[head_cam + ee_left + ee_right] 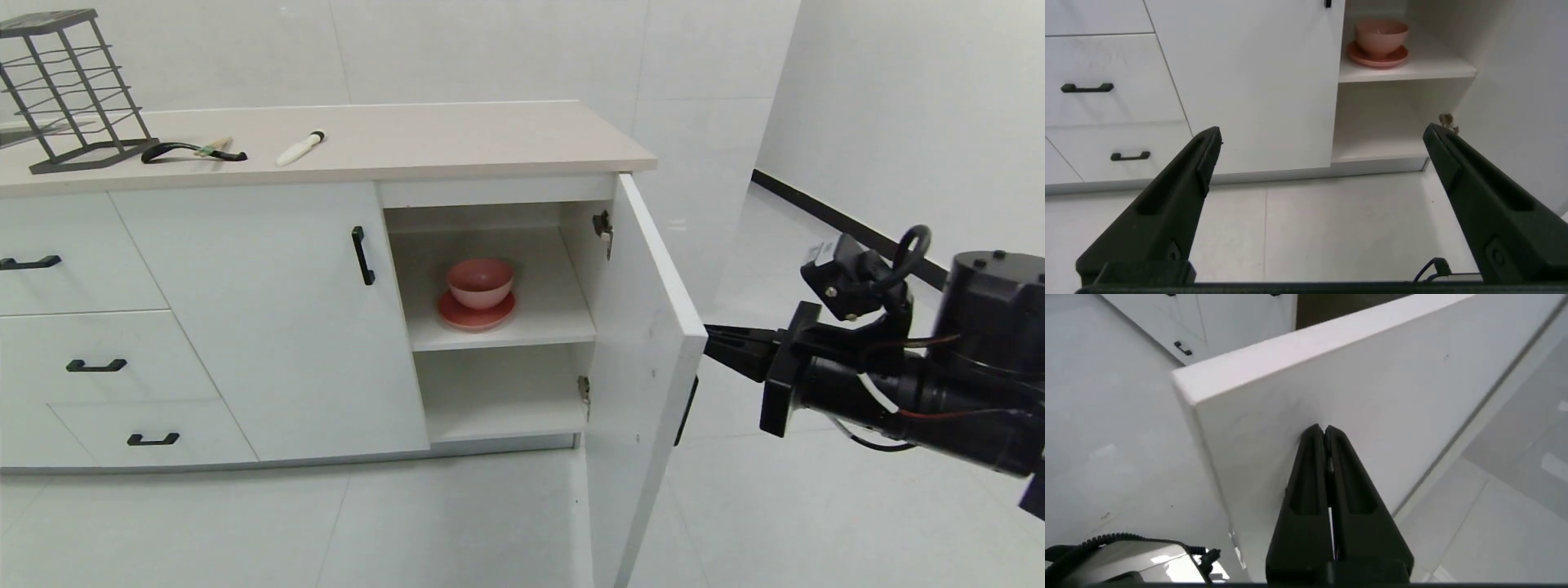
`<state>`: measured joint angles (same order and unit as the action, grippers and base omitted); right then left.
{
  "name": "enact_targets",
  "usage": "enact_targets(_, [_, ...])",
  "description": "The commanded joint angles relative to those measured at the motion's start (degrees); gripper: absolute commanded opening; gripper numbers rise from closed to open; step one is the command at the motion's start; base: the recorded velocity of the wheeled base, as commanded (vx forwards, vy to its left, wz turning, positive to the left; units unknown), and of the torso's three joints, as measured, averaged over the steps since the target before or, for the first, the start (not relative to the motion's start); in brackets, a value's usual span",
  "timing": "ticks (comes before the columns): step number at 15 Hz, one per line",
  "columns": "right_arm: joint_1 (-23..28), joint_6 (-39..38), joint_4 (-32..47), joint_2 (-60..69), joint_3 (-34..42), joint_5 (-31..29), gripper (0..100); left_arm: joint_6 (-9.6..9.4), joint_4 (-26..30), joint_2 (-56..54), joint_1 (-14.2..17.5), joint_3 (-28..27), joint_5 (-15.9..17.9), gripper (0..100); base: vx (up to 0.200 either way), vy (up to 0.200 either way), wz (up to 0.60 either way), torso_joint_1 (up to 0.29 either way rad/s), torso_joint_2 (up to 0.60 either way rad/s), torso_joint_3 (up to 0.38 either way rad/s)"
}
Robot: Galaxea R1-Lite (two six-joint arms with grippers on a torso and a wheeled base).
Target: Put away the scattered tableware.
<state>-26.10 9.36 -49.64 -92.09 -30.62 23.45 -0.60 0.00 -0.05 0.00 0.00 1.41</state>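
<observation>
One pink bowl sits on one pink plate in the cupboard, two utensils on the worktop; left fingers spread, right fingers pressed together.

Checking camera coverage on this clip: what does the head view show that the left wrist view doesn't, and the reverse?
Head view, not left wrist: the rack and a white-handled utensil on the countertop, and the right gripper, shut, against the open door's outer face. Left wrist, not head: the left gripper, open. Both: the pink bowl on its plate on the upper shelf.
</observation>
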Motion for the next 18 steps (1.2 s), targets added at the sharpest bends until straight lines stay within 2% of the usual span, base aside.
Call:
enact_targets(1, [-1.3, 0.0, 0.0, -5.2, -3.2, 0.0, 0, -0.02, 0.0, 0.0, 0.0, 0.0, 0.0, 100, 0.000, 0.000, 0.00, 0.000, 0.00, 0.000])
enact_targets(5, [-1.4, 0.0, 0.0, -8.9, -7.3, -0.1, 0, -0.11, 0.0, 0.0, 0.0, 0.0, 0.0, 100, 0.000, 0.000, 0.00, 0.000, 0.00, 0.000])
enact_targets(13, [-4.7, -0.1, -0.3, -16.1, -15.3, -0.3, 0, -0.11, 0.0, 0.0, 0.0, 0.0, 0.0, 100, 0.000, 0.000, 0.00, 0.000, 0.00, 0.000])
enact_targets(16, [-5.3, -0.4, -7.0, -21.7, -18.4, -0.3, 0, -0.11, 0.0, 0.0, 0.0, 0.0, 0.0, 100, 0.000, 0.000, 0.00, 0.000, 0.00, 0.000])
enact_targets(18, [-5.9, -0.4, -8.2, -24.9, -20.4, -0.3, 0, -0.11, 0.0, 0.0, 0.0, 0.0, 0.0, 100, 0.000, 0.000, 0.00, 0.000, 0.00, 0.000])
